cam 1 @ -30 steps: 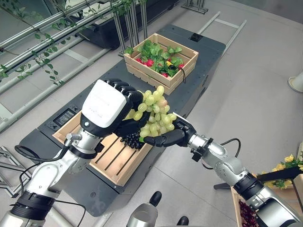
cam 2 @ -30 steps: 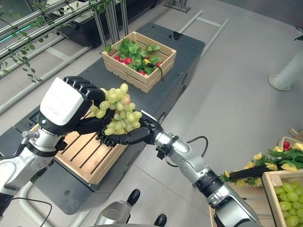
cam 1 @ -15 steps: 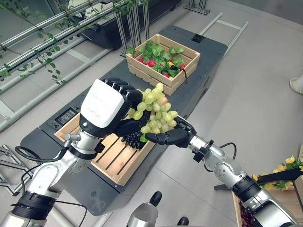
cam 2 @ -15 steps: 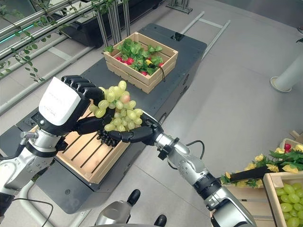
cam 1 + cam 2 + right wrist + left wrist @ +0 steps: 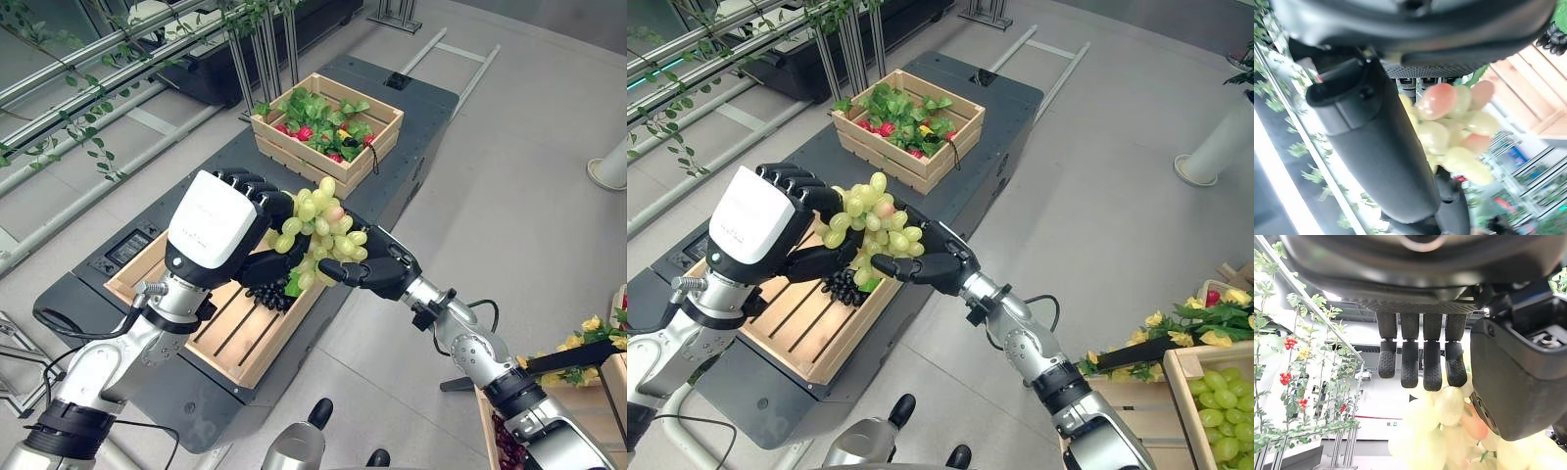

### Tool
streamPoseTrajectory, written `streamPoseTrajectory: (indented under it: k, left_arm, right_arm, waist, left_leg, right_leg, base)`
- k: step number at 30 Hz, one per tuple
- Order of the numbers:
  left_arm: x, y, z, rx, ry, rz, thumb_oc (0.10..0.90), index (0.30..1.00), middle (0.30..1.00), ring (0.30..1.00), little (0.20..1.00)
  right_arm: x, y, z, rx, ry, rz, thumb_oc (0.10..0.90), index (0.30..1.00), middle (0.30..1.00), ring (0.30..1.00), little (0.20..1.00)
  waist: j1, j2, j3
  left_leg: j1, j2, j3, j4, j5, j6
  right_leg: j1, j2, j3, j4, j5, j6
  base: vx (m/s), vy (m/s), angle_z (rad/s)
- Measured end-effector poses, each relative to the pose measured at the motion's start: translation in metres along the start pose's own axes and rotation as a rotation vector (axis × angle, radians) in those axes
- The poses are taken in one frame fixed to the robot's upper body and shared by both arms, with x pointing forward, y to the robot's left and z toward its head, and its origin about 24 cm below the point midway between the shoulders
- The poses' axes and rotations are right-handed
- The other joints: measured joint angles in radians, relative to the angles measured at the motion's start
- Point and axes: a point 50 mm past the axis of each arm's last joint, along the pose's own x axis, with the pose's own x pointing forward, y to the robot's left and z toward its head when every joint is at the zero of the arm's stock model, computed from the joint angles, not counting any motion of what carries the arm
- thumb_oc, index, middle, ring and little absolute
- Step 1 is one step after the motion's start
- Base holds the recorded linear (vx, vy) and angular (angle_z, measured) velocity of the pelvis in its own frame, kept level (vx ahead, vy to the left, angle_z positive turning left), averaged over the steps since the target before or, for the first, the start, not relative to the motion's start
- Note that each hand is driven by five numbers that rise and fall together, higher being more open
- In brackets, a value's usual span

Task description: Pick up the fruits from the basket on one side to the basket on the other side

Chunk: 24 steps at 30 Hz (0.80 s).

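At the left we see our left hand (image 5: 217,227) raised above the shallow wooden crate (image 5: 233,323), its fingers curled over the top of the bunch of green grapes (image 5: 318,235); in its wrist view the fingers bend down onto the pale fruit, so we read it as gripping the bunch. A small cluster of dark grapes (image 5: 266,292) lies in the crate just below. The green bunch hangs in the air between our two hands, over the crate's far right corner. Our right hand (image 5: 377,270) reaches in from the right, and its thumb and fingers are still open at the lower side of the same bunch.

We judge that the fruit stays in the left hand. Next, the left hand should keep its grip on the bunch while the right hand briefly closes and opens again.
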Motion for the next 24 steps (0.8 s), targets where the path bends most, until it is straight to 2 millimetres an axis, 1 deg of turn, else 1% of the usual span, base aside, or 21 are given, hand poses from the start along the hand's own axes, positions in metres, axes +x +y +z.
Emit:
streamPoseTrajectory:
  k: [4, 7, 13, 19, 24]
  left_arm:
    - [-0.001, -0.001, 0.0, -0.002, 0.004, -0.005, 0.4, 0.3, 0.3, 0.3, 0.3]
    - [-0.001, -0.001, 0.0, -0.006, 0.0, -0.004, 0.4, 0.3, 0.3, 0.3, 0.3]
    - [-0.001, -0.001, 0.001, -0.009, 0.001, -0.002, 0.4, 0.3, 0.3, 0.3, 0.3]
    - [-0.001, -0.001, 0.001, -0.011, 0.0, -0.003, 0.4, 0.3, 0.3, 0.3, 0.3]
    - [-0.001, -0.002, 0.002, -0.015, -0.001, -0.009, 0.4, 0.3, 0.3, 0.3, 0.3]
  right_arm:
    - [-0.002, 0.0, -0.001, 0.071, -0.036, -0.003, 0.8, 0.9, 0.9, 0.9, 0.9]
    - [-0.003, -0.001, -0.007, 0.138, -0.072, -0.01, 0.8, 0.9, 0.9, 0.9, 0.9]
    - [-0.005, 0.0, -0.012, 0.16, -0.081, -0.02, 0.8, 0.9, 0.9, 0.9, 0.9]
    - [-0.005, 0.0, -0.012, 0.147, -0.074, -0.021, 0.8, 0.9, 0.9, 0.9, 0.9]
    - [-0.005, -0.001, -0.016, 0.037, -0.009, -0.057, 0.8, 0.9, 0.9, 0.9, 0.9]
  waist:
    - [0.002, 0.0, 0.0]
    - [0.002, 0.0, 0.0]
    - [0.0, 0.0, 0.0]
    - [0.0, 0.0, 0.0]
    - [0.0, -0.001, -0.001]
  left_leg:
    - [0.0, 0.001, 0.001, 0.0, 0.0, 0.0]
    - [0.001, 0.001, 0.002, 0.0, 0.0, 0.0]
    - [0.002, 0.001, 0.004, -0.001, 0.0, 0.0]
    - [0.003, 0.003, 0.006, -0.002, 0.0, 0.0]
    - [0.003, 0.003, 0.006, -0.002, 0.0, 0.0]
  right_leg:
    - [0.001, 0.0, 0.0, 0.0, 0.0, 0.0]
    - [0.001, 0.0, 0.001, 0.0, 0.0, 0.0]
    - [0.001, -0.001, 0.003, 0.0, 0.001, 0.001]
    - [0.001, -0.001, 0.005, 0.0, 0.001, 0.001]
    - [0.001, -0.001, 0.005, 0.0, 0.001, 0.001]
  base:
    - [0.0, 0.0, 0.0]
    - [0.0, 0.0, 0.0]
    - [0.0, 0.0, 0.0]
    - [0.0, 0.0, 0.0]
    - [0.0, 0.0, 0.0]
